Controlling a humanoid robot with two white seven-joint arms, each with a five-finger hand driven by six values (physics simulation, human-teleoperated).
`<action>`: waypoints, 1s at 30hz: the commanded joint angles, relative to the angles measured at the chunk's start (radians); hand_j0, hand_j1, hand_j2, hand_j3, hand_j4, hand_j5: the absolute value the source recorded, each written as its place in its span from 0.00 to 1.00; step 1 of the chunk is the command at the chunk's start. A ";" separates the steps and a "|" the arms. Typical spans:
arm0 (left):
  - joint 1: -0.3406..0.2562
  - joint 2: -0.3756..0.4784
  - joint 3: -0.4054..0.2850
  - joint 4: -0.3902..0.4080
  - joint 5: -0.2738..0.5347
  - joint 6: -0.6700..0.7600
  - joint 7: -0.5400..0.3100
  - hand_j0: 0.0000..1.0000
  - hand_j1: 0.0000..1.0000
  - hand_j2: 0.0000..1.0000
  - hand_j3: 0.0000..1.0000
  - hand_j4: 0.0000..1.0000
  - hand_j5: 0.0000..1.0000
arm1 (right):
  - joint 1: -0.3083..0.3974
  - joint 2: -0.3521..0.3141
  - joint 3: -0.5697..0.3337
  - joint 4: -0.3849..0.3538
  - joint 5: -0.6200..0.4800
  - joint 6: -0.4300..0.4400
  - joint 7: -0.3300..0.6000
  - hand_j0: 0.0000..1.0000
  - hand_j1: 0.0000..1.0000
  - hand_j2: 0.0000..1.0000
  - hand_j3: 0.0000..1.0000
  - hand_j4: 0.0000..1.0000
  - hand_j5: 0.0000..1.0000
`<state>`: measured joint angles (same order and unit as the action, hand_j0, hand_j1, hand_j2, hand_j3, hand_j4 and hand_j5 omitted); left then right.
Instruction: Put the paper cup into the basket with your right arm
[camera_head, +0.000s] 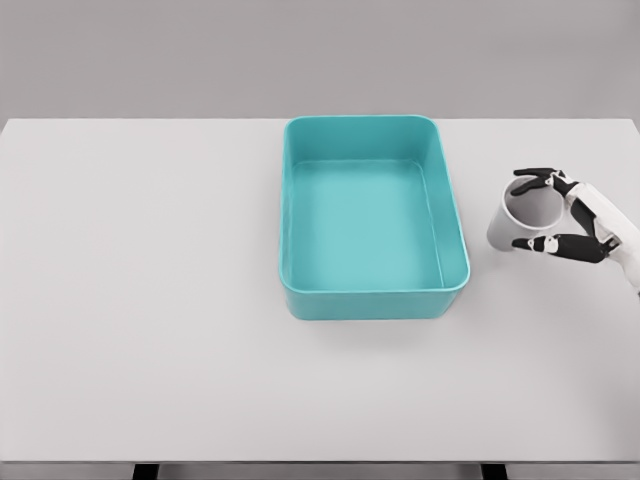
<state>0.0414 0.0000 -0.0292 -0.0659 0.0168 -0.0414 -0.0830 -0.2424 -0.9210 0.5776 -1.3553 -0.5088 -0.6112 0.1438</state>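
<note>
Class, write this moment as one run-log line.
right hand: fingers around paper cup | cup: right of basket, outside | basket: empty | left arm: unseen

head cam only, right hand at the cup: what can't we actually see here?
- Right hand, head view: arm cut off by the right edge; the palm side is behind the paper cup, so contact there is unverifiable.
- Paper cup: its base and far side are hidden by its own body and the fingers; whether it is lifted off the table is unclear.
- Left arm: out of frame.
- Teal basket: outer far wall hidden by its rim.
</note>
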 joint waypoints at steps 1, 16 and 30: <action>0.000 0.000 0.000 0.000 0.000 0.000 0.000 1.00 1.00 1.00 1.00 1.00 1.00 | 0.000 -0.001 0.005 -0.001 0.024 0.000 -0.001 0.56 0.56 0.56 0.56 0.56 0.56; 0.000 0.000 0.000 0.000 0.000 0.000 0.000 1.00 1.00 1.00 1.00 1.00 1.00 | -0.229 0.030 0.108 -0.001 0.257 0.000 -0.001 0.56 0.56 0.56 0.56 0.56 0.56; 0.000 0.000 0.000 0.000 0.000 0.000 -0.001 1.00 1.00 1.00 1.00 1.00 1.00 | -0.522 0.082 0.294 -0.001 0.412 0.000 0.000 0.56 0.56 0.56 0.56 0.56 0.56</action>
<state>0.0414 0.0000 -0.0292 -0.0659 0.0168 -0.0414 -0.0830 -0.7839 -0.8527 0.8393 -1.3557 -0.1060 -0.6116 0.1445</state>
